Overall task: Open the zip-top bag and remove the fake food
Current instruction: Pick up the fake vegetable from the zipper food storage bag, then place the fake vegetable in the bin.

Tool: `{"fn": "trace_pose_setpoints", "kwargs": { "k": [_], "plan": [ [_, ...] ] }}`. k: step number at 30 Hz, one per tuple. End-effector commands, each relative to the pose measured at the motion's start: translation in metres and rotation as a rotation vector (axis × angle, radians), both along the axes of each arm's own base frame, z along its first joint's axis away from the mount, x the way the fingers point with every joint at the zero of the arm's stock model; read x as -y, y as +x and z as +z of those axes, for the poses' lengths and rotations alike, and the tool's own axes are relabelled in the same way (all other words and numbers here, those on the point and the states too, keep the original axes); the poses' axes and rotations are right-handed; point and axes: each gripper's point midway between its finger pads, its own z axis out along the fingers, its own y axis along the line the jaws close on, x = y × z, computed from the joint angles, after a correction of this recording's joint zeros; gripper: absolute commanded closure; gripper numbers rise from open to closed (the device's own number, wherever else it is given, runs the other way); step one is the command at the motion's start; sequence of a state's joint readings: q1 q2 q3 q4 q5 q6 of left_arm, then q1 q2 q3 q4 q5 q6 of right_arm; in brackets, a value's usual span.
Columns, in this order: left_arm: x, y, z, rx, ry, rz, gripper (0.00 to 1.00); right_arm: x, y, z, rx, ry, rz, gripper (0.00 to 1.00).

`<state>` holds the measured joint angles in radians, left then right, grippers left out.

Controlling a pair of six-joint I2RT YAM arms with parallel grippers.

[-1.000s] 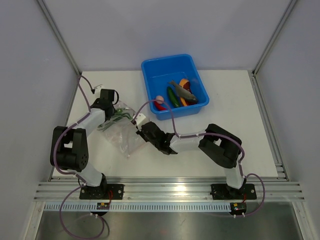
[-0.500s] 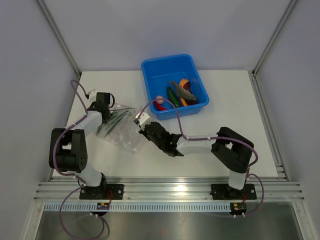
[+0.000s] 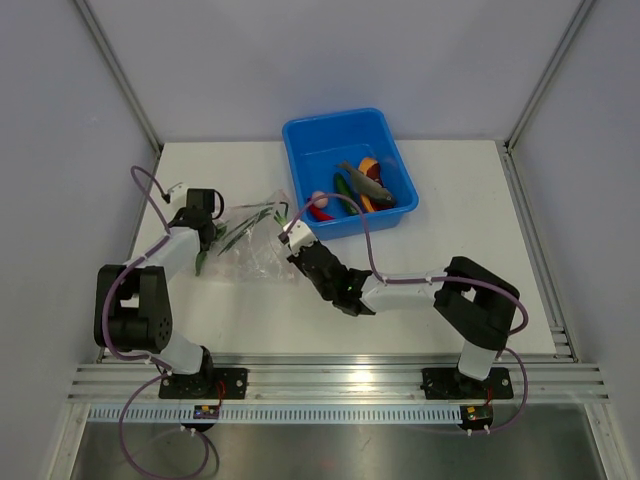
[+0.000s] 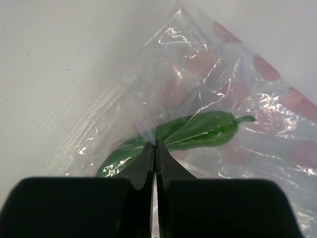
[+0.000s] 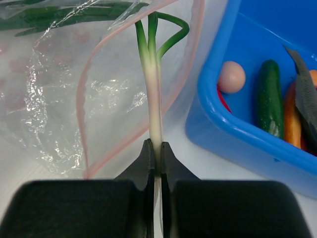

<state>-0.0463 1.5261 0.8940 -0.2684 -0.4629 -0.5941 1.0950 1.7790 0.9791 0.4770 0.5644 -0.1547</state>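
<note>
Left of the tub (image 3: 335, 117), on the table (image 3: 460, 200), lies the bag (image 3: 252, 250), mouth facing the tub. The left claw (image 4: 155, 148) pinches its plastic beside a green chilli (image 4: 198, 130). The right claw (image 5: 155, 148) clamps the onion (image 5: 154, 94) at the bag's mouth. An egg (image 5: 232, 77) sits in the tub.

A blue tub (image 3: 320, 140) sits at the far middle of the white table (image 3: 470, 200).

Zip-top bag (image 5: 44, 99): thin clear plastic film, crinkled, glossy with sharp glints.
Green chilli (image 4: 198, 130): smooth, glossy plastic.
Green onion (image 5: 155, 99): smooth plastic, soft sheen.
Blue tub (image 5: 237, 131): smooth, glossy moulded plastic.
Table (image 4: 54, 74): matt white, finely ribbed.
Left gripper (image 4: 155, 146) fingers: matt black.
</note>
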Motion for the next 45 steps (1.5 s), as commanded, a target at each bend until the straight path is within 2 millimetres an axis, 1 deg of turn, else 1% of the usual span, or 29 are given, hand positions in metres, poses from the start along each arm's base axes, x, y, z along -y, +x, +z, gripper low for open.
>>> {"fn": "trace_pose_setpoints", "kwargs": {
  "k": [1, 6, 9, 11, 14, 16, 17, 19, 20, 23, 24, 26, 27, 30, 31, 32, 34, 35, 38, 41, 45],
  "plan": [
    [-0.005, 0.007, 0.019, 0.080, -0.011, 0.038, 1.00, 0.017, 0.014, 0.052, 0.097, 0.131, -0.117, 1.00],
    [-0.006, 0.003, 0.019, 0.072, -0.017, 0.055, 1.00, 0.041, 0.024, 0.062, 0.113, 0.163, -0.197, 1.00],
    [-0.007, 0.003, 0.021, 0.078, -0.020, 0.058, 1.00, 0.051, 0.027, 0.068, 0.120, 0.185, -0.220, 1.00],
    [-0.007, 0.002, 0.021, 0.077, -0.021, 0.059, 1.00, 0.058, 0.026, 0.076, 0.132, 0.196, -0.236, 1.00],
    [-0.003, 0.003, 0.022, 0.090, -0.039, 0.051, 1.00, 0.078, 0.027, 0.092, 0.162, 0.221, -0.283, 1.00],
    [-0.003, 0.002, 0.022, 0.087, -0.040, 0.052, 1.00, 0.089, 0.028, 0.099, 0.170, 0.244, -0.312, 1.00],
    [-0.003, 0.002, 0.022, 0.086, -0.039, 0.053, 1.00, 0.099, 0.031, 0.105, 0.177, 0.265, -0.337, 1.00],
    [-0.003, 0.001, 0.022, 0.089, -0.041, 0.051, 1.00, 0.111, 0.036, 0.108, 0.174, 0.293, -0.372, 1.00],
    [-0.003, 0.001, 0.023, 0.090, -0.041, 0.051, 1.00, 0.123, 0.039, 0.111, 0.178, 0.311, -0.394, 1.00],
    [-0.002, 0.001, 0.023, 0.095, -0.047, 0.045, 1.00, 0.133, 0.046, 0.117, 0.169, 0.360, -0.397, 1.00],
    [0.000, 0.002, 0.023, 0.096, -0.053, 0.038, 1.00, 0.137, 0.050, 0.114, 0.157, 0.355, -0.404, 1.00],
    [0.003, 0.003, 0.020, 0.095, -0.064, 0.025, 1.00, 0.138, 0.057, 0.114, 0.153, 0.348, -0.409, 1.00],
    [0.004, 0.003, 0.019, 0.095, -0.070, 0.021, 1.00, 0.143, 0.061, 0.113, 0.154, 0.344, -0.429, 1.00],
    [0.004, 0.003, 0.019, 0.094, -0.072, 0.019, 1.00, 0.142, 0.072, 0.104, 0.154, 0.333, -0.446, 1.00],
    [0.005, 0.004, 0.020, 0.096, -0.075, 0.017, 1.00, 0.146, 0.077, 0.102, 0.158, 0.332, -0.464, 1.00],
    [0.005, 0.003, 0.020, 0.093, -0.076, 0.014, 1.00, 0.146, 0.081, 0.095, 0.154, 0.319, -0.473, 1.00],
    [0.006, 0.003, 0.021, 0.097, -0.080, 0.008, 1.00, 0.153, 0.090, 0.094, 0.168, 0.328, -0.509, 1.00],
    [0.007, 0.003, 0.021, 0.099, -0.082, 0.005, 1.00, 0.154, 0.094, 0.090, 0.166, 0.326, -0.515, 1.00],
    [0.009, 0.003, 0.022, 0.109, -0.087, -0.007, 1.00, 0.155, 0.101, 0.086, 0.159, 0.352, -0.528, 1.00],
    [0.012, 0.002, 0.020, 0.105, -0.102, -0.018, 1.00, 0.158, 0.105, 0.087, 0.174, 0.377, -0.533, 1.00],
    [0.013, 0.002, 0.023, 0.118, -0.110, -0.022, 1.00, 0.164, 0.111, 0.086, 0.180, 0.417, -0.562, 1.00]
  ]
}}
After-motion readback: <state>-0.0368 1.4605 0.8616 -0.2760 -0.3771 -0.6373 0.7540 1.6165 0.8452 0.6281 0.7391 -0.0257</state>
